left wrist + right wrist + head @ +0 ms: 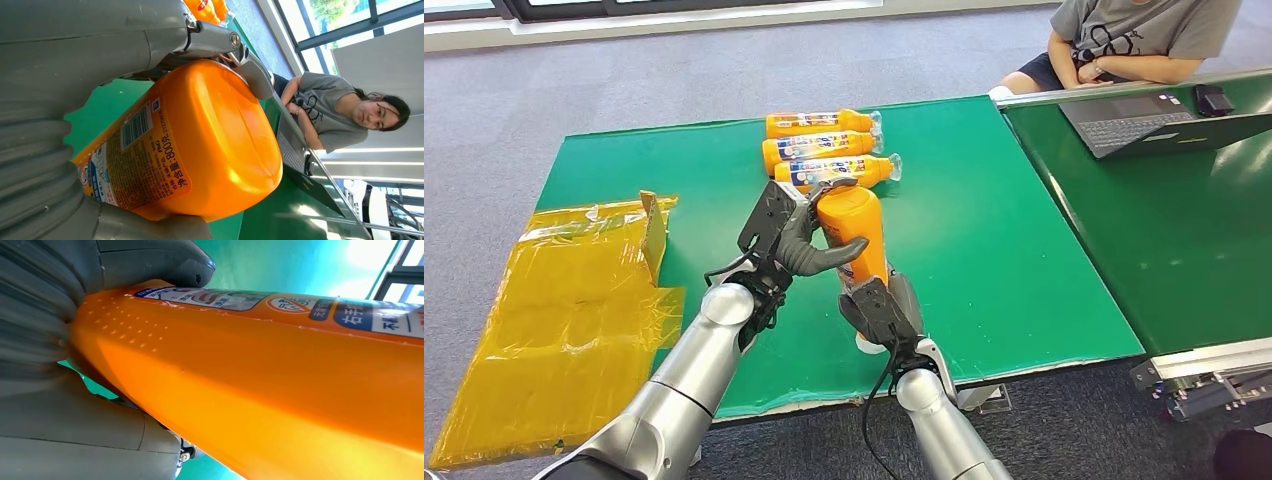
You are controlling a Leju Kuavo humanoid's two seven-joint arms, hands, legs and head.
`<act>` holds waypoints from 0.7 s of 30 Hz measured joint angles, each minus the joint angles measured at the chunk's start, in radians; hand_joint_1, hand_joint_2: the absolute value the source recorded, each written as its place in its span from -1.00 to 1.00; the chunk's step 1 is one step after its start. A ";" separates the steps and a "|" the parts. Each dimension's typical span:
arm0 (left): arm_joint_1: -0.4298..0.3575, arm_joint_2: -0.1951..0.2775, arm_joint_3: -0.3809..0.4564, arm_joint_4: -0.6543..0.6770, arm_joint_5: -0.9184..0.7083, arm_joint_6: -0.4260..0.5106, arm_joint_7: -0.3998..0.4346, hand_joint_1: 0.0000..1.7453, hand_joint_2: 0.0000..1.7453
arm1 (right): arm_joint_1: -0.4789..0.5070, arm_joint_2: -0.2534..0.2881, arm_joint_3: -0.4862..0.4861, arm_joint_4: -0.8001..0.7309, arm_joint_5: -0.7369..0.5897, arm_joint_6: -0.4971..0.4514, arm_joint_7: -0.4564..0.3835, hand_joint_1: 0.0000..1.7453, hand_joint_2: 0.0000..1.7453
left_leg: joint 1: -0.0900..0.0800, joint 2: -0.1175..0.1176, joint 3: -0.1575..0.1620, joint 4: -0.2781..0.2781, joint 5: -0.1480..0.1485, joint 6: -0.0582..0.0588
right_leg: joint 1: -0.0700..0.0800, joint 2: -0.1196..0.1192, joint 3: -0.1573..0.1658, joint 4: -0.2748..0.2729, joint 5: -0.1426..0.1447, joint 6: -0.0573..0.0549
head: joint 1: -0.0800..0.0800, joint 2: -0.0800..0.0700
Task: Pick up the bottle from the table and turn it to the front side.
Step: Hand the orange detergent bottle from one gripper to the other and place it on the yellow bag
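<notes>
Both hands hold one orange bottle above the green table, near its front edge. Left hand grasps the bottle's base end, its thick grey thumb curling across the near side and its darker fingers reaching over the far side. Right hand grips the lower, neck end, with the pale cap just below its fingers. The bottle stands tilted, base up and away from the robot, cap toward the table's front edge.

From the left wrist view, the bottle's rounded bottom faces outward and a label with a barcode runs along one side, pressed against the grey hand cover. From the right wrist view, the orange body is clamped between the grey thumb and the palm, with a printed label strip along one edge; which face of the bottle points forward is hard to judge from this close.

Three more orange bottles lie on their sides in a row farther back on the table, touching one another. Yellow plastic sheeting drapes over the table's left end. A person sits beyond the adjoining green table, where a laptop rests.
</notes>
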State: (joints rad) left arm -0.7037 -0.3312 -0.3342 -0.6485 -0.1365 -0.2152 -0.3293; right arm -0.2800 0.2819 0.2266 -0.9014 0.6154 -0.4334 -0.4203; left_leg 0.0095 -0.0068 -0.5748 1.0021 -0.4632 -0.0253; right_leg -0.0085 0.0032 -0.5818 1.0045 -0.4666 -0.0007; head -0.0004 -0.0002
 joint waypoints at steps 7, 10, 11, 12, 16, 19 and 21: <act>0.002 0.000 0.000 -0.001 -0.076 0.127 -0.001 1.00 1.00 | 0.000 0.000 -0.003 0.000 -0.006 -0.008 0.006 -1.00 1.00 | 0.000 0.000 0.000 0.000 0.000 0.000 | 0.000 0.000 0.000 0.000 0.000 0.000 | 0.000 0.000; 0.002 0.001 -0.001 -0.008 -0.173 0.288 0.005 1.00 1.00 | 0.004 0.000 -0.007 -0.002 -0.013 -0.007 0.009 -1.00 1.00 | 0.000 0.001 0.000 0.000 0.000 0.000 | 0.000 0.001 0.000 0.000 0.000 0.000 | 0.000 0.000; 0.002 0.003 0.000 -0.012 -0.195 0.324 0.006 1.00 1.00 | 0.006 0.000 -0.010 -0.003 -0.013 -0.005 0.010 -1.00 1.00 | 0.000 0.001 0.000 0.000 0.000 0.000 | 0.000 0.001 0.000 0.000 0.000 0.000 | 0.000 0.000; 0.002 0.006 0.000 -0.017 -0.212 0.350 0.006 1.00 1.00 | 0.007 0.000 -0.013 -0.005 -0.014 -0.003 0.011 -1.00 1.00 | 0.000 0.000 0.000 0.000 0.000 0.000 | 0.000 0.000 0.000 0.000 0.000 0.000 | 0.000 0.000; 0.005 0.012 0.002 -0.033 -0.263 0.397 0.005 1.00 1.00 | 0.009 0.000 -0.017 -0.006 -0.014 -0.005 0.007 -1.00 1.00 | 0.000 0.000 0.000 0.000 0.000 0.000 | 0.000 0.000 0.000 0.000 0.000 0.000 | 0.000 0.000; 0.007 0.013 0.007 -0.044 -0.283 0.404 0.003 1.00 1.00 | 0.009 0.000 -0.018 -0.006 -0.018 -0.011 0.001 -1.00 1.00 | 0.000 0.000 0.000 0.000 0.000 0.000 | 0.000 0.000 0.000 0.000 0.000 0.000 | 0.000 0.000; 0.009 0.013 0.011 -0.049 -0.293 0.405 0.003 1.00 1.00 | 0.008 0.000 -0.018 -0.006 -0.020 -0.016 0.000 -1.00 1.00 | 0.000 0.000 0.000 0.000 0.000 0.000 | 0.000 0.000 0.000 0.000 0.000 0.000 | 0.000 0.000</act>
State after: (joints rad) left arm -0.6948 -0.3178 -0.3232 -0.6980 -0.4299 0.1898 -0.3265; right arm -0.2716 0.2815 0.2082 -0.9075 0.5958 -0.4490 -0.4203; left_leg 0.0095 -0.0068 -0.5749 1.0021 -0.4632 -0.0254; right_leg -0.0086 0.0033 -0.5818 1.0045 -0.4665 -0.0007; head -0.0004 -0.0003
